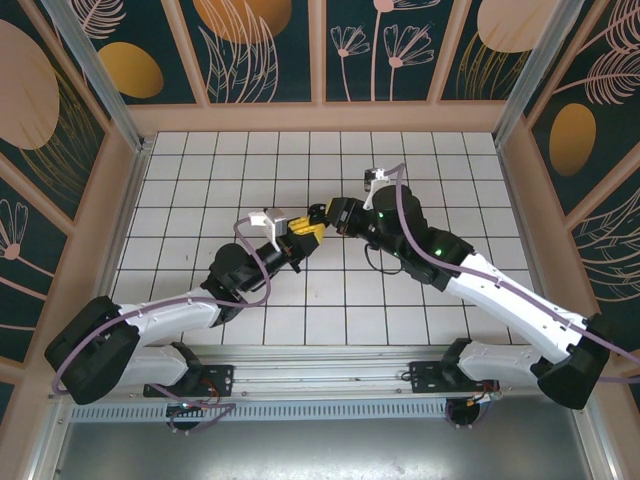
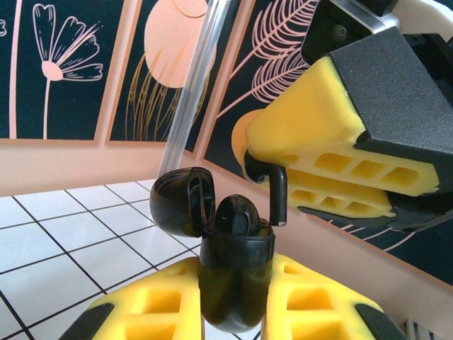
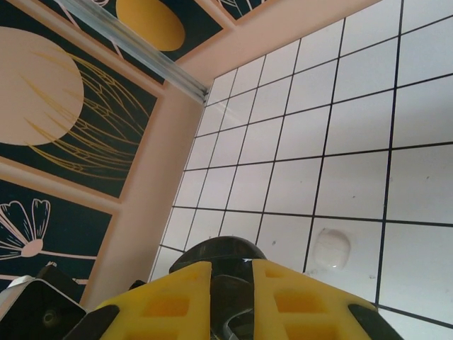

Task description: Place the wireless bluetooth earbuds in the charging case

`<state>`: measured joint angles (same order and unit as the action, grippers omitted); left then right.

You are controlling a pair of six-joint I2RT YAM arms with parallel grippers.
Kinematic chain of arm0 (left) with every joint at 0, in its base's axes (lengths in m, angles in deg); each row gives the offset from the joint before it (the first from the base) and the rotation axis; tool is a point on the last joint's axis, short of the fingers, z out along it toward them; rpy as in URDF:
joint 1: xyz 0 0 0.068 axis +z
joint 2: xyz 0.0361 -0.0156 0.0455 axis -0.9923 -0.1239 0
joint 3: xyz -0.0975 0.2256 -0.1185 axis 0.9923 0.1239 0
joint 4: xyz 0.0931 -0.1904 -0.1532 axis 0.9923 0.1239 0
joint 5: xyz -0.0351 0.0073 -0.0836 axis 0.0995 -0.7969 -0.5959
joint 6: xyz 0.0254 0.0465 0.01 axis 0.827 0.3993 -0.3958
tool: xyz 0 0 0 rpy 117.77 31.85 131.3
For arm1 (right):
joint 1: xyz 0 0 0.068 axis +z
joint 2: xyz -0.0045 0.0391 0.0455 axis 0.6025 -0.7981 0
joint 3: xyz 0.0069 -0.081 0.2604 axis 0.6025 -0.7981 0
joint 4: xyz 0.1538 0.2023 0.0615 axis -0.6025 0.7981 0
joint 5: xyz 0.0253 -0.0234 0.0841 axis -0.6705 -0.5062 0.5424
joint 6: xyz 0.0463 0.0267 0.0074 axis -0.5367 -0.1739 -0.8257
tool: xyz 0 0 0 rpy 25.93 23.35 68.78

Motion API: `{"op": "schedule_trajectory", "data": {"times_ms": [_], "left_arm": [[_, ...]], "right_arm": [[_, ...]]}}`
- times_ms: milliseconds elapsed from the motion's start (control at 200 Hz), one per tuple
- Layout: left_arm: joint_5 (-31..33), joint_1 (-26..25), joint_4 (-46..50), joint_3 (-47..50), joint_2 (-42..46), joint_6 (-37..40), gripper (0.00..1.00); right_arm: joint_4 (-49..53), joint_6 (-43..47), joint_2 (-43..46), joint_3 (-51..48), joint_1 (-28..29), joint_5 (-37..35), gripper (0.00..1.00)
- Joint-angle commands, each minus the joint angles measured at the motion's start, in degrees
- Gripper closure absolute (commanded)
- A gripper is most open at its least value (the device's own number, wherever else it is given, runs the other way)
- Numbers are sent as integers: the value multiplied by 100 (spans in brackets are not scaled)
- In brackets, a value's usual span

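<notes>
My left gripper [image 1: 303, 236] [image 2: 236, 266] is shut on the black charging case [image 2: 236, 283], held upright above the tiles with its round lid [image 2: 182, 200] swung open to the left. One black earbud [image 2: 239, 212] sits in the case's mouth. My right gripper [image 1: 326, 217] [image 3: 232, 269] meets it from the right, its yellow fingers [image 2: 311, 127] just above the case. It is shut on a second black earbud [image 2: 278, 193], whose stem hangs down beside the case's right rim. In the right wrist view the case [image 3: 219, 249] shows dark just beyond the fingertips.
The white tiled table [image 1: 400, 300] is walled by pinkish panels [image 1: 320, 118] at the back and sides. Both arms reach in from the near edge and meet mid-table. A pale smudge [image 3: 331, 249] marks one tile.
</notes>
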<state>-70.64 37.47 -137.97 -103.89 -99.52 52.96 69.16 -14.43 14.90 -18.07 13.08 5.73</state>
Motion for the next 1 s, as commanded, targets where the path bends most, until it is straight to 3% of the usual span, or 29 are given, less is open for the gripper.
{"op": "schedule_trajectory", "data": {"times_ms": [0,996], "left_arm": [[-15,-29,-163,34,147,120,100],[14,-30,146,107,408,192,100]], "right_arm": [[-179,-26,-69,61,100,-163,82],[-205,-79,-275,237,381,-913,82]]}}
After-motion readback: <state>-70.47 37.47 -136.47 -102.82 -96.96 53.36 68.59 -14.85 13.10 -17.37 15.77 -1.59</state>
